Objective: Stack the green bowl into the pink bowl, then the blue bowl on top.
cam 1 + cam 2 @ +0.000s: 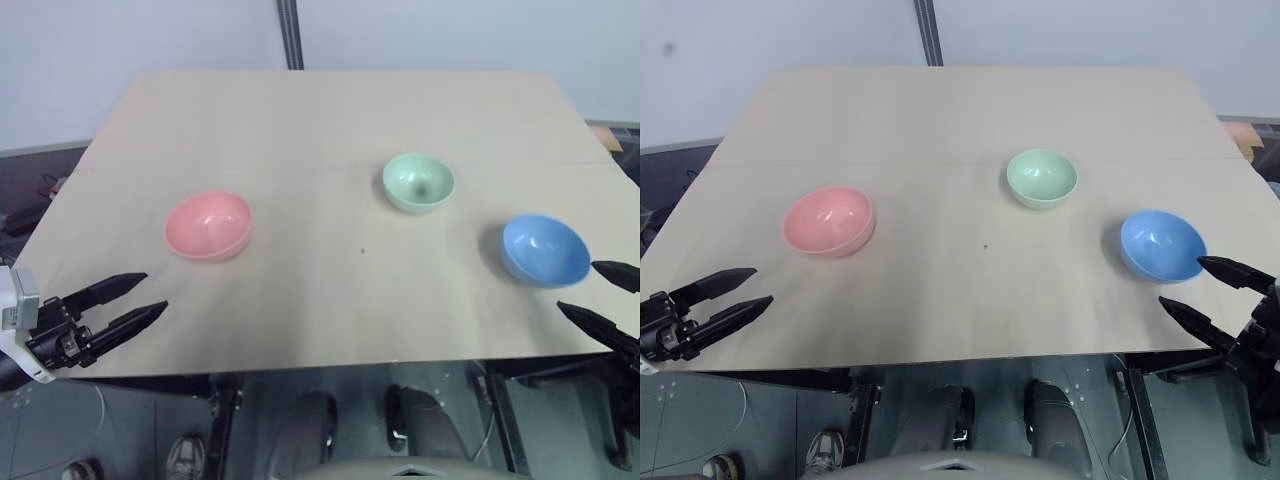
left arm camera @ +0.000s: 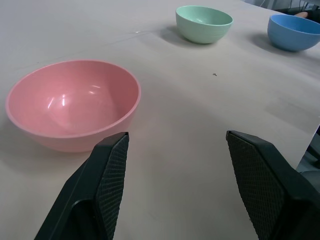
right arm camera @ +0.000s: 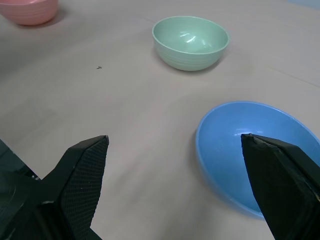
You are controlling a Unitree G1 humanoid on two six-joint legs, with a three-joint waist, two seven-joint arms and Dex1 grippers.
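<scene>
Three bowls stand apart and upright on the pale wooden table (image 1: 330,120). The pink bowl (image 1: 208,225) is on the left, the green bowl (image 1: 418,182) sits further back right of the middle, and the blue bowl (image 1: 545,249) is at the right. My left gripper (image 1: 148,295) hovers open over the table's front left corner, a little short of the pink bowl (image 2: 72,102). At the front right my right gripper (image 1: 585,287) is open too, its fingertips just beside the blue bowl (image 3: 255,150), nothing between them.
The table's front edge runs just nearer me than both grippers' fingertips. A dark post (image 1: 290,35) rises behind the table's far edge against a pale wall. Dark clutter (image 1: 30,200) lies off the table's left side.
</scene>
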